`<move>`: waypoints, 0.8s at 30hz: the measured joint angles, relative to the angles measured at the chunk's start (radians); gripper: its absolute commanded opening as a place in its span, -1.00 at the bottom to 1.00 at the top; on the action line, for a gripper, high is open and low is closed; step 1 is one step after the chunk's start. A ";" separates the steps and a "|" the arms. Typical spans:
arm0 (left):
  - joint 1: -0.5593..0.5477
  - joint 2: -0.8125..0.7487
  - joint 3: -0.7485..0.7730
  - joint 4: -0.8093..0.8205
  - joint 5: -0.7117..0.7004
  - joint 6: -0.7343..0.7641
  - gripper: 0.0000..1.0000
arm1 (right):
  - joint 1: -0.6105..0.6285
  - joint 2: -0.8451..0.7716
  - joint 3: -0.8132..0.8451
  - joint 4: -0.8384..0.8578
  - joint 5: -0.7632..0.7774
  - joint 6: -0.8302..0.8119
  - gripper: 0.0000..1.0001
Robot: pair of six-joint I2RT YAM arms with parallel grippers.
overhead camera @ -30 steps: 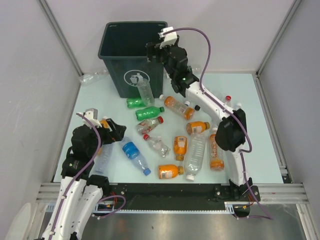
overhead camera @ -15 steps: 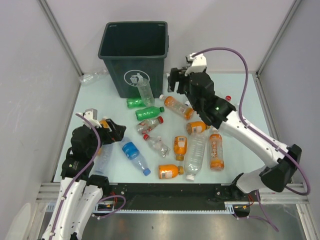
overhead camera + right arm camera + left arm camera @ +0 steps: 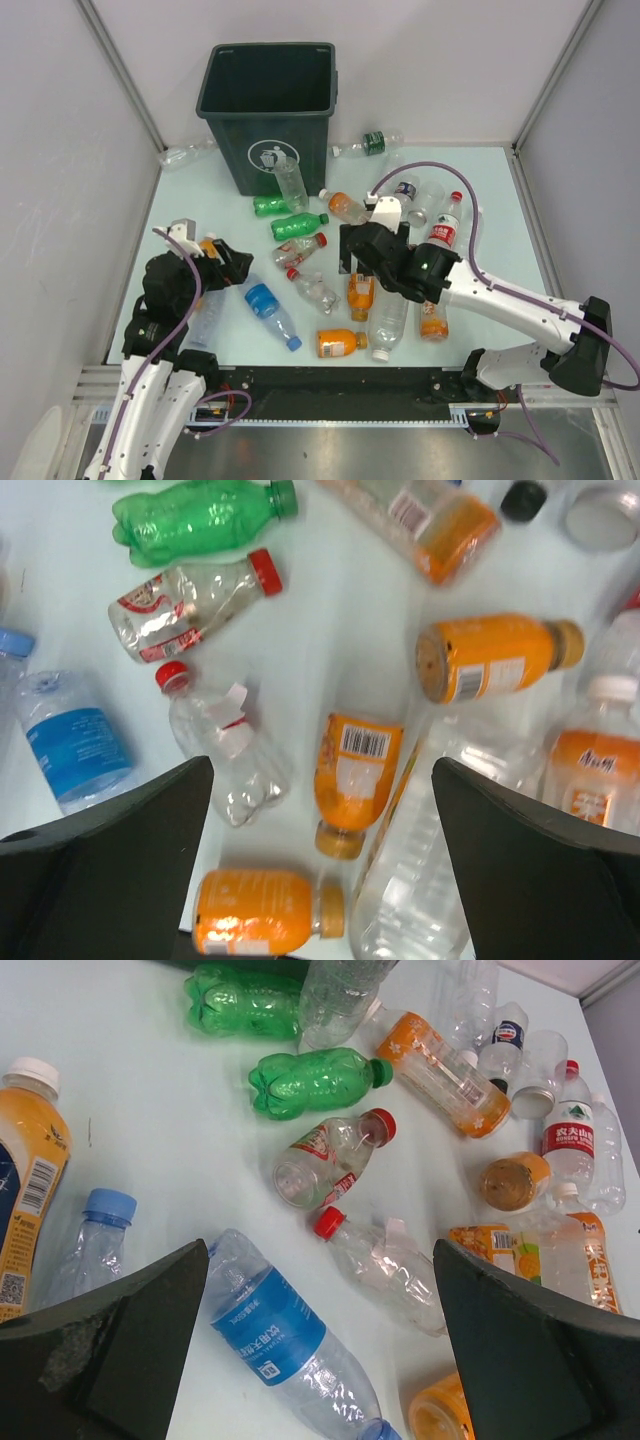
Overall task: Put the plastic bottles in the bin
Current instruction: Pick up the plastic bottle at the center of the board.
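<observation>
The dark green bin (image 3: 270, 100) stands at the back of the table, and its inside is partly hidden from view. Several plastic bottles lie scattered before it. My right gripper (image 3: 352, 262) is open and empty above a small orange bottle (image 3: 360, 295), which lies between the fingers in the right wrist view (image 3: 355, 775). My left gripper (image 3: 232, 262) is open and empty at the left. A blue-labelled clear bottle (image 3: 265, 303) lies by it and shows between the fingers in the left wrist view (image 3: 270, 1335).
Two green bottles (image 3: 285, 215) lie by the bin's front, and a clear bottle (image 3: 291, 183) leans on it. Clear bottles lie at the back left (image 3: 185, 155) and back right (image 3: 375, 142). A large clear bottle (image 3: 390, 310) lies under the right arm. White walls enclose the table.
My right arm has swung from over the bin down to the middle of the table, open and empty. Bottles at the back right now show. The left arm has not moved.
</observation>
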 measured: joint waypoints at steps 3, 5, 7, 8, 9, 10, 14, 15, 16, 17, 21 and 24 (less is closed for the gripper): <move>-0.007 -0.013 -0.006 0.000 0.010 0.000 1.00 | 0.037 -0.007 -0.003 -0.063 0.001 0.091 0.90; -0.010 -0.012 -0.006 0.000 0.016 0.000 0.99 | 0.061 -0.007 -0.004 -0.101 0.003 0.138 0.90; -0.010 -0.005 -0.006 0.000 0.016 0.000 1.00 | 0.081 -0.007 -0.005 -0.137 0.005 0.171 0.90; -0.010 0.001 -0.006 0.000 0.016 0.000 0.99 | 0.089 -0.007 -0.006 -0.149 0.006 0.182 0.91; -0.010 0.008 -0.006 -0.001 0.016 0.000 1.00 | 0.096 -0.005 -0.007 -0.159 0.006 0.193 0.91; -0.010 0.014 -0.006 -0.001 0.016 -0.001 0.99 | 0.099 -0.004 -0.007 -0.167 0.006 0.197 0.91; -0.010 0.020 -0.006 -0.003 0.015 -0.001 0.99 | 0.101 0.013 -0.024 -0.165 -0.001 0.202 0.91; -0.010 0.019 -0.006 -0.003 0.015 -0.001 0.99 | 0.100 0.019 -0.029 -0.163 -0.001 0.201 0.91; -0.010 0.018 -0.006 -0.004 0.014 -0.001 0.99 | 0.100 0.029 -0.034 -0.157 0.000 0.202 0.90; -0.010 0.016 -0.006 -0.003 0.014 -0.001 0.99 | 0.099 0.039 -0.037 -0.152 0.000 0.201 0.89; -0.010 0.010 -0.006 -0.004 0.007 -0.002 0.99 | 0.084 0.095 -0.050 -0.104 -0.009 0.185 0.86; -0.010 0.010 -0.006 -0.005 0.003 -0.008 0.99 | 0.071 0.145 -0.067 -0.036 -0.038 0.121 0.86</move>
